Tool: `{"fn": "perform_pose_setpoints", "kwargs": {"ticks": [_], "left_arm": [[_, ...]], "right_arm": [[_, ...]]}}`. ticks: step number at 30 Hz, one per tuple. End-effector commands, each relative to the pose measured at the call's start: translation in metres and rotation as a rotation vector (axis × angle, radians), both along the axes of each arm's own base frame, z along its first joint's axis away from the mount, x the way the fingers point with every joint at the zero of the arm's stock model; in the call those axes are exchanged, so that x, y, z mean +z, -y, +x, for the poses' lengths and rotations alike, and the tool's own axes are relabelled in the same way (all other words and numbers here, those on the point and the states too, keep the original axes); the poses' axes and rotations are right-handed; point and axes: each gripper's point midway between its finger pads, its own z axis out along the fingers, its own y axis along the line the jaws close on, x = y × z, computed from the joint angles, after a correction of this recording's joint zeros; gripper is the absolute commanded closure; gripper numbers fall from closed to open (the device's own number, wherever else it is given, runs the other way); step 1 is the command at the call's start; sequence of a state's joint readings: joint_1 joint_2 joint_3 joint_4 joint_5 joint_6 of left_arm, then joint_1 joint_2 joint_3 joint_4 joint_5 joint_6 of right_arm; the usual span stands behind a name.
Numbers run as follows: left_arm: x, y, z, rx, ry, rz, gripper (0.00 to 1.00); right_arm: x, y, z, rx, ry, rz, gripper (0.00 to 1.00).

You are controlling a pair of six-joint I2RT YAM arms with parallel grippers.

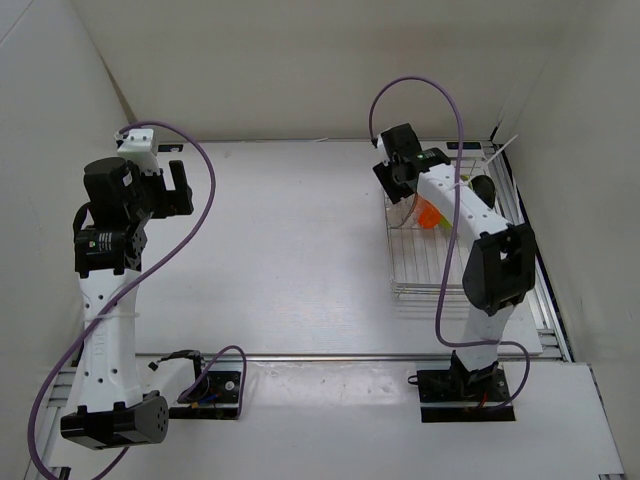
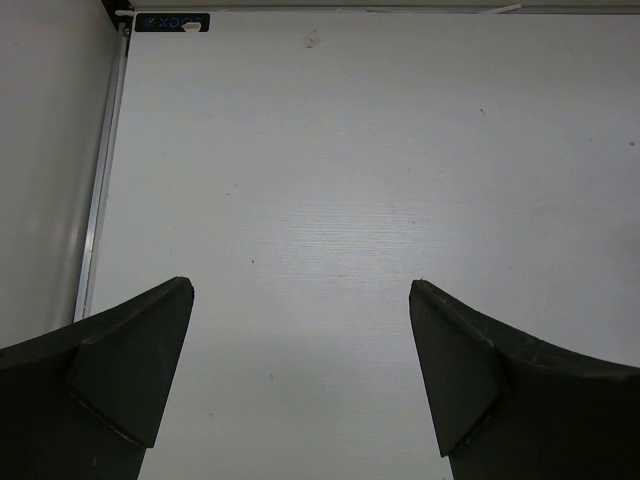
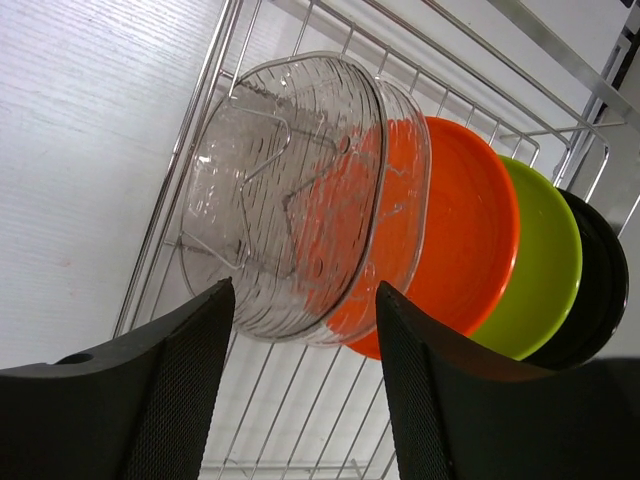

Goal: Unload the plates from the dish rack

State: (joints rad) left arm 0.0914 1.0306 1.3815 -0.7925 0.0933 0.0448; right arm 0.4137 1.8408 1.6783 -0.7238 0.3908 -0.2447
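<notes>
The right gripper is closing at the clear plate, first of four plates stood in the dish rack by the bench's right edge; the left gripper is held wide open.

clear, orange, lime, black plates

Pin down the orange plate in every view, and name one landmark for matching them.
Top external: the orange plate is a small orange patch in the dish rack, right of centre, beside the right arm.
Left wrist: not in it.
Right wrist: right of centre, between the clear plate and the lime green plate.
Shared landmark: the dish rack's silver wires, in top and right wrist views.
</notes>
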Motion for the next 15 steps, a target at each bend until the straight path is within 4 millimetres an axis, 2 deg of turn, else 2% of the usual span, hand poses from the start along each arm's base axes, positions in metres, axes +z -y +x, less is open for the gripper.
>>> {"fn": "perform_pose_setpoints", "kwargs": {"ticks": [1, 2, 4, 15], "left_arm": [[0.007, 0.000, -0.003, 0.001, 0.030, 0.009, 0.00], [0.007, 0.000, -0.003, 0.001, 0.030, 0.009, 0.00], [0.005, 0.000, -0.001, 0.001, 0.021, 0.008, 0.00], [-0.002, -0.002, 0.000, 0.010, 0.010, 0.011, 0.00]], "right_arm": [[0.014, -0.005, 0.024, -0.007, 0.078, -0.003, 0.37], [0.008, -0.005, 0.025, -0.007, 0.065, -0.009, 0.37], [0.013, -0.002, 0.031, -0.022, 0.082, -0.009, 0.39], [0.003, 0.006, 0.043, -0.028, 0.085, -0.066, 0.47]]}}
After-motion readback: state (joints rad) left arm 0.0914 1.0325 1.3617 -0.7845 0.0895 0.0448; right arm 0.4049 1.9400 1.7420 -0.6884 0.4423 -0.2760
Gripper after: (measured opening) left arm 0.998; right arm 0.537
